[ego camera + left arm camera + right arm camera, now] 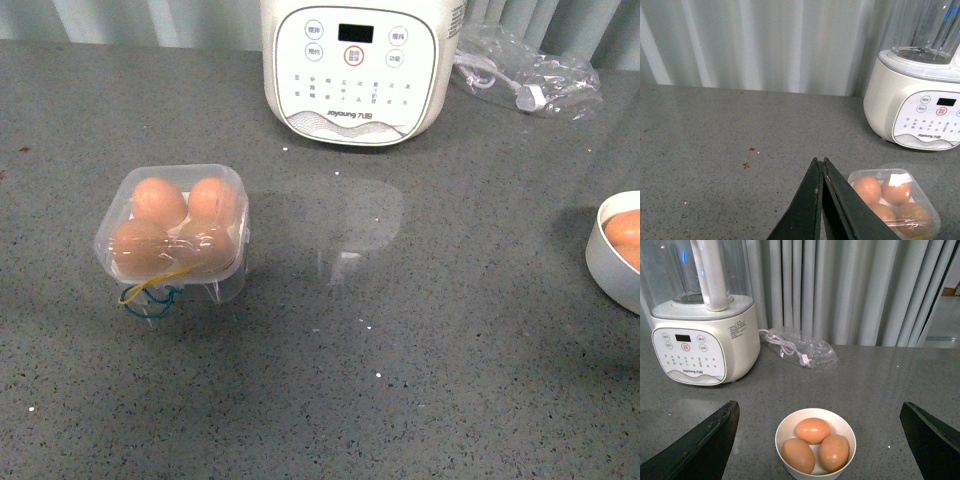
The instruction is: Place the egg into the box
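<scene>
The box point(237, 190) stands at the table's left, a clear plastic case with several brown eggs point(158, 200) in its holes. Its clear lid looks down over them, and yellow and teal strings point(150, 292) hang at its front. In the left wrist view my left gripper point(820, 162) is shut and empty, just beside the box point(880, 173). My right gripper point(818, 406) is open wide above a white bowl point(842, 426) holding three brown eggs; the topmost egg point(812, 430) lies between the fingers' line. Neither gripper shows in the front view.
A big white cooker with buttons point(360, 70) stands at the back middle. A clear plastic bag with a white cable point(520, 75) lies to its right. The white bowl point(600, 250) sits at the table's right edge, with eggs showing.
</scene>
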Controlling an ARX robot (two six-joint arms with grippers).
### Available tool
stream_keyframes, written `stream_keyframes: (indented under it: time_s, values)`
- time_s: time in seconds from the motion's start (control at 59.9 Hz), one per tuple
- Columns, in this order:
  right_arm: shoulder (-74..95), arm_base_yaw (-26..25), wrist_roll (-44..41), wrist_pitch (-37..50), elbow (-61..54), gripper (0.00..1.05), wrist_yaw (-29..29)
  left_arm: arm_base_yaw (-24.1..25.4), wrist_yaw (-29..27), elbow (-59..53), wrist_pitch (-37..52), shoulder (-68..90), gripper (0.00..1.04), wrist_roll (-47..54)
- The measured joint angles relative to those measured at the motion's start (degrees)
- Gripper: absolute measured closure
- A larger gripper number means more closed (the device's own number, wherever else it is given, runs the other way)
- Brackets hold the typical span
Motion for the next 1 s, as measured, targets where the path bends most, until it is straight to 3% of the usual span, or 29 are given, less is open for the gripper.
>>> stream_keyframes:
  time_s: [0.884,1.001]
  values:
    - [0.0,0.0,0.0,0.0,0.0,0.07,0.0,0.0,0.0,0.0,-20.7,-21.3,1.01,0.0]
    - [0.0,0.0,0.0,0.0,0.0,0.07,0.0,0.0,0.0,0.0,-30.1,-28.8,1.01,0.0]
